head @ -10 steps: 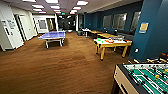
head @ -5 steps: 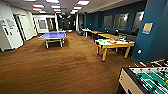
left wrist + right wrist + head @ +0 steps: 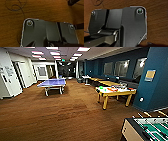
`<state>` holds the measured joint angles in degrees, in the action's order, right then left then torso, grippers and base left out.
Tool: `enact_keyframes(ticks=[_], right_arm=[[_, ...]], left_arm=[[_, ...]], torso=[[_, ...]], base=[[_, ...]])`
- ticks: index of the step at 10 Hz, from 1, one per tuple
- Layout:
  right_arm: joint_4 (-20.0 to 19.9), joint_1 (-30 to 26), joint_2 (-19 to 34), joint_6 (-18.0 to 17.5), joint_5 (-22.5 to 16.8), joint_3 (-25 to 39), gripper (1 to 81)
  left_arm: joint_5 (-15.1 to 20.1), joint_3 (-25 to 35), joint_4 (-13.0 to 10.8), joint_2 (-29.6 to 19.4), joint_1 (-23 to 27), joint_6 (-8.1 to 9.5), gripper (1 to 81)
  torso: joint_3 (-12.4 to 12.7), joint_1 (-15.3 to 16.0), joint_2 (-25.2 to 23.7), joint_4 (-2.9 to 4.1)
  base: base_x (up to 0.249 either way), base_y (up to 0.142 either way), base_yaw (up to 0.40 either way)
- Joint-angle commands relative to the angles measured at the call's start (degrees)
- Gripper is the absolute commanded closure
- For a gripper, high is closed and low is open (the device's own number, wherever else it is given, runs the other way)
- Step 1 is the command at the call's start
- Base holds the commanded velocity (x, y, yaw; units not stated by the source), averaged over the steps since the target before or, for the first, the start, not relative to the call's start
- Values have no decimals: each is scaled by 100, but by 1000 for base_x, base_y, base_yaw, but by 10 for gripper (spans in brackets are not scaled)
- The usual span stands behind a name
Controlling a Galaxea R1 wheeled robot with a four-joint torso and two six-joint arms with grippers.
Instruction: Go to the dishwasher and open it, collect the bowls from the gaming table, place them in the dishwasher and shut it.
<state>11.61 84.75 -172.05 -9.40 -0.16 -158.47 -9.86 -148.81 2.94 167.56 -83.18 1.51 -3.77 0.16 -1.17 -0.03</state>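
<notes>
Several bowls [image 3: 110, 89] sit on gaming table [image 3: 117, 92], right of centre | grippers: cannot tell if spread or pinched | risk: base could clip foosball table [image 3: 147, 128] near right, judging by closeness

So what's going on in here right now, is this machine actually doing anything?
It is out on the brown wood-look floor of a games room, handling nothing at the moment. Ahead to its right stands the long white-topped table with yellow legs, with small bright green and orange things on it, too blurred to tell apart. A blue table-tennis table sits further back on the left, and a corner of a green-field table-football table is close by on the right.
</notes>
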Motion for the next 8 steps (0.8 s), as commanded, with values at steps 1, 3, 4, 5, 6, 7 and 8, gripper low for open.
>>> enact_keyframes(ticks=[1,3,4,5,6,7,8], right_arm=[[8,-313,27,8,-301,-17,10],[8,-305,27,8,-301,-17,10],[8,-305,27,8,-301,-17,10],[8,-305,27,8,-301,-17,10],[8,-305,27,8,-301,-17,10],[8,-305,27,8,-292,-17,10],[8,-305,27,8,-292,-17,10]], left_arm=[[257,19,-13,-56,324,-2,10],[257,19,-13,-56,324,-2,10],[257,19,-4,-47,324,-2,10],[257,19,-12,-47,324,-2,10],[257,19,-4,-47,324,-2,10],[257,19,-12,-47,324,-2,10],[257,19,-4,-47,324,-2,10]], torso=[[0,0,0,0],[0,-2,0,0],[0,-2,0,0],[0,-2,0,0],[0,-2,0,0],[0,-2,0,0],[0,-2,0,0]], base=[[193,0,0],[199,0,0],[204,76,0],[206,86,0],[206,88,0],[206,88,0],[206,88,0]])
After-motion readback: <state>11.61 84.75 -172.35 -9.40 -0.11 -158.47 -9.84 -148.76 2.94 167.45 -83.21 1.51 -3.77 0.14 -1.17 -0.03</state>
